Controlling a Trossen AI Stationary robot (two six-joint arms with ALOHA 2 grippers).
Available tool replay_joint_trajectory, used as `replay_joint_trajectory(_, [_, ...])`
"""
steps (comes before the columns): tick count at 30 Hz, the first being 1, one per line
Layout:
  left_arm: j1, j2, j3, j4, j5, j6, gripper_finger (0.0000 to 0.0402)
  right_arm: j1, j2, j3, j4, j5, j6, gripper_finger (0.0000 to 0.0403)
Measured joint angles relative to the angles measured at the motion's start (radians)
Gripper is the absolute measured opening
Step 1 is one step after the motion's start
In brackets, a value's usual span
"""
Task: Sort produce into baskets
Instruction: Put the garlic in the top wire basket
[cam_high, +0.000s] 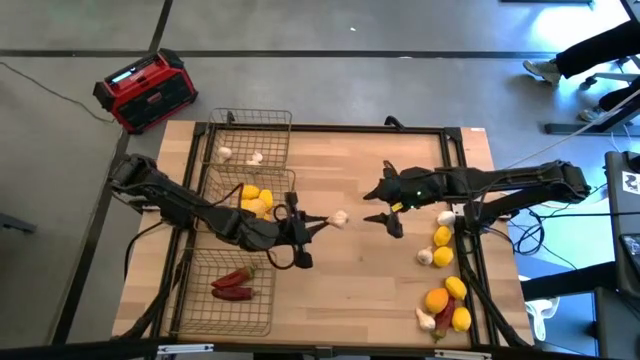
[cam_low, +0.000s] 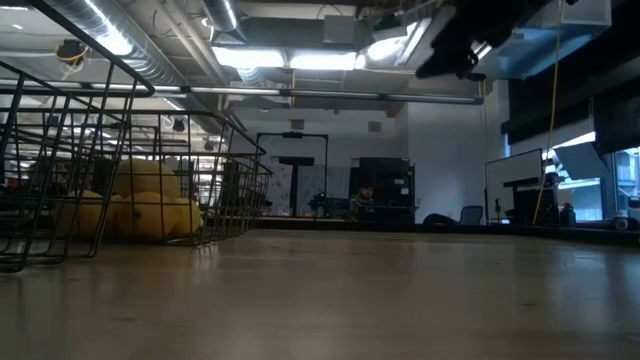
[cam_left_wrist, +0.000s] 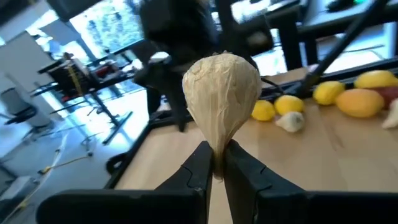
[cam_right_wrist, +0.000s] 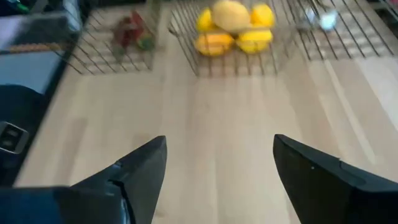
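While I watched from above, my left gripper (cam_high: 322, 224) sat near the middle of the worktop (cam_high: 370, 290), just right of the baskets, its jaws clamped on the stem of a garlic bulb (cam_high: 340, 217). Through the left wrist camera the bulb (cam_left_wrist: 222, 93) stood stem down between the two dark fingers (cam_left_wrist: 198, 168), its fat end up.

My right gripper (cam_high: 385, 208) hung a little to the right of the bulb, clear of it, with its jaws wide apart and nothing between them. The right wrist camera showed bare wood between the two fingers (cam_right_wrist: 146, 165).

Three wire baskets ran along the left side of the worktop. The far basket (cam_high: 262, 120) held two garlic bulbs (cam_high: 240, 156). The middle basket (cam_high: 292, 180) held lemons (cam_high: 254, 199); in the low view they sat as a yellow heap (cam_low: 140, 215) behind the mesh. The near basket (cam_high: 200, 318) held red chilies (cam_high: 232, 284).

More produce lay loose by the right edge: lemons (cam_high: 442, 246), garlic (cam_high: 425, 257), and nearer to me an orange (cam_high: 436, 299) with another lemon (cam_high: 461, 319).

Off the worktop, on the floor at far left, stood a red-and-black box (cam_high: 145, 90). At far right a person's legs (cam_high: 590, 50) showed on the floor.
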Motion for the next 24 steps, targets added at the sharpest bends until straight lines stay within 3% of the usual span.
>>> replay_joint_trajectory(12, [0.039,-0.148,0.000,-0.227,-0.105,-0.145,0.0030,0.000,0.099,-0.151,0.128,0.249,0.028,0.0289])
replay_joint_trajectory(20, [0.147,-0.227,0.000,-0.490,-0.104,-0.386,0.0030,0.000,0.200,-0.166,0.190,0.268,0.033,0.0289])
replay_joint_trajectory(24, [0.202,-0.270,0.000,-0.630,-0.053,-0.511,0.0030,0.000,0.241,-0.166,0.194,0.268,0.063,0.0289])
